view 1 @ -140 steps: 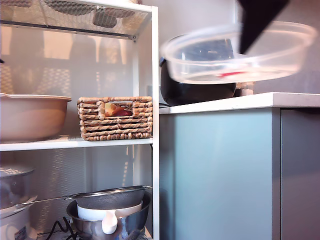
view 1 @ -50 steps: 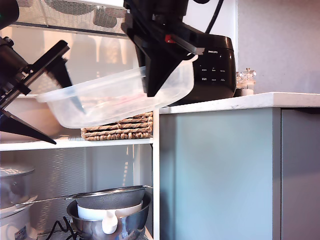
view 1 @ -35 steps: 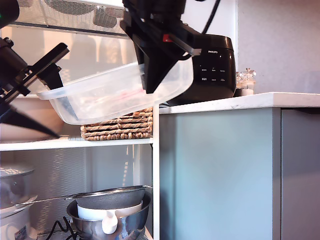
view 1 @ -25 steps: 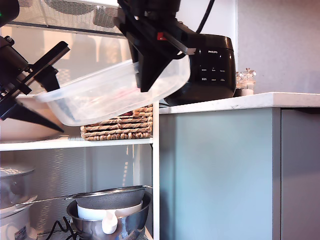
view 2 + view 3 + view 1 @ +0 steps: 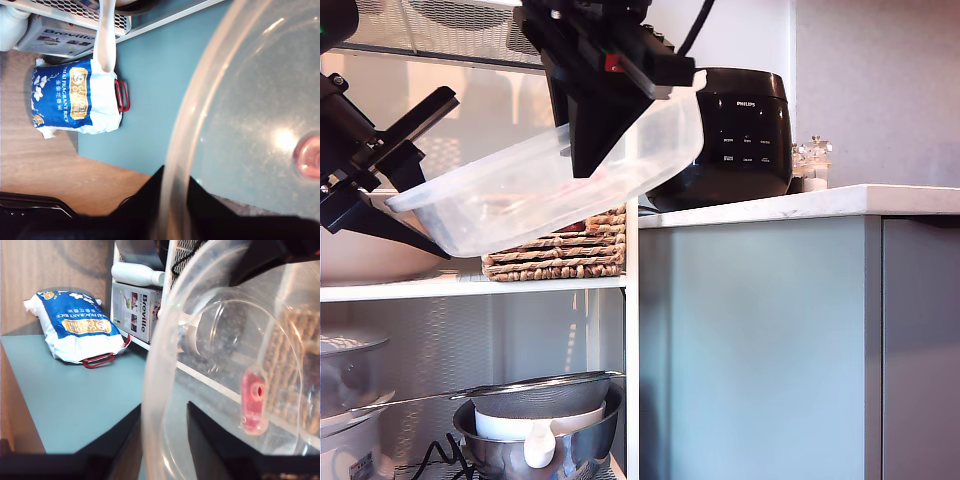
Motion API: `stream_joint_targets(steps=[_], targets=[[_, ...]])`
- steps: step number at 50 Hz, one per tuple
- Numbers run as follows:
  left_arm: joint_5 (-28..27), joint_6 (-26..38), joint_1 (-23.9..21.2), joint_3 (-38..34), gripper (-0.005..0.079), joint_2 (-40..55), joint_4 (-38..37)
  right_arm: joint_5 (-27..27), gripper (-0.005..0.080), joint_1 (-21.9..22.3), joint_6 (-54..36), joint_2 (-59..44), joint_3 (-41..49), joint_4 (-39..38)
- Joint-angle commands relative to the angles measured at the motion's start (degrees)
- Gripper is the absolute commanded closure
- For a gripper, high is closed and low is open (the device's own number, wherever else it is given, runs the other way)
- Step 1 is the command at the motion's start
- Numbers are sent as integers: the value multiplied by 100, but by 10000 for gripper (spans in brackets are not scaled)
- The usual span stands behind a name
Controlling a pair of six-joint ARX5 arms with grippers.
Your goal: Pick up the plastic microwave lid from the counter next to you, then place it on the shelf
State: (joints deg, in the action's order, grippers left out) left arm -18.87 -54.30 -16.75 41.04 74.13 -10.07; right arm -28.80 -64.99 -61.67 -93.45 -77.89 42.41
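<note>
Lid position: the plastic microwave lid point(image 5: 550, 190) is held in the air, clear of the counter point(image 5: 800, 205). It is tilted, with its lower end toward the exterior view's left. It hangs in front of the rack, above the shelf point(image 5: 470, 288), and is not yet set down.
First pincer: my first gripper point(image 5: 172, 210) is clenched on the lid's rim, which passes between the two dark jaws.
Second pincer: my second gripper point(image 5: 162, 440) is likewise clenched on the rim at another point.
Arm assignment: in the exterior view one arm point(image 5: 600, 90) holds the lid's higher end and another arm point(image 5: 370, 160) its lower end. Which is first and which is second cannot be told.
Weight: the lid is judged light, as a thin translucent shell.
Stiffness: some flex is expected at the rim, so a hard squeeze could warp or crack it.
Surface: the smooth plastic is judged slippery, and a grip on one side only could let it swing.
Hold point: the flared rim is the proper place, at two points well apart, as at present.
Landing space: the wicker basket point(image 5: 560, 255) and the beige bowl point(image 5: 360, 255) already stand on the shelf. The free room between them is hidden by the lid.
Fingertips: they show on either side of the rim in both wrist views.
Hard to make out: the pink tab point(image 5: 252, 400) at the lid's centre is seen only through the plastic.
</note>
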Motion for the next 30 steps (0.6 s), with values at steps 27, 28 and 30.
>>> stream_joint_targets(steps=[27,28,30], targets=[[131,76,280,63,764,431,874,-190,470,-227,1198,2,-944,955],[133,76,295,63,764,431,883,-190,472,-234,1290,2,-994,1069],[133,76,348,63,764,431,883,-199,484,-238,1530,2,-1106,1263]])
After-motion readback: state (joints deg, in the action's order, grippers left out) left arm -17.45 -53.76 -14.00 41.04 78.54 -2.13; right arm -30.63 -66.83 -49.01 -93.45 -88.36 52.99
